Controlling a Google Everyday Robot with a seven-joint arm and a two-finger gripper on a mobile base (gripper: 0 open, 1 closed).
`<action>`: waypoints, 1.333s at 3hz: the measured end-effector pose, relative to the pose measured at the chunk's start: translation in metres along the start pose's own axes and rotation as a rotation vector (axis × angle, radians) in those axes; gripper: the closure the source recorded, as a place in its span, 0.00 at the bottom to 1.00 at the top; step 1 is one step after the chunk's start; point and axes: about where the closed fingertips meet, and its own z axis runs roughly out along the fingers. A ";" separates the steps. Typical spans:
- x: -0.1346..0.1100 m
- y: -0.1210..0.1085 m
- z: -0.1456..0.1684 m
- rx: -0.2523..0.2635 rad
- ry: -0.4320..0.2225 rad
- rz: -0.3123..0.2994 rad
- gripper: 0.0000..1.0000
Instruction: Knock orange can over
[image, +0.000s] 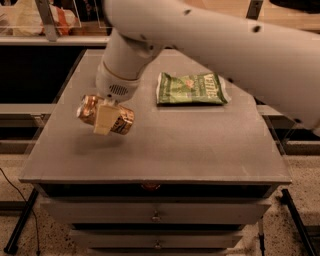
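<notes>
The orange can (90, 112) is an orange-gold drink can, tipped onto its side with its top pointing left. It hangs a little above the grey table (165, 150), over its left part, with a shadow beneath it. My gripper (106, 119) comes down from the white arm and is shut on the can. One cream finger (103, 119) lies across the can's front.
A green chip bag (191, 89) lies flat on the table to the right of the can, toward the back. The table has drawers below its front edge. Shelving and a rail run behind the table.
</notes>
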 end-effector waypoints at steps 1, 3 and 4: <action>0.008 -0.004 0.038 -0.072 0.235 -0.066 1.00; 0.018 -0.019 0.049 -0.060 0.428 -0.127 0.83; 0.029 -0.031 0.050 -0.026 0.506 -0.140 0.60</action>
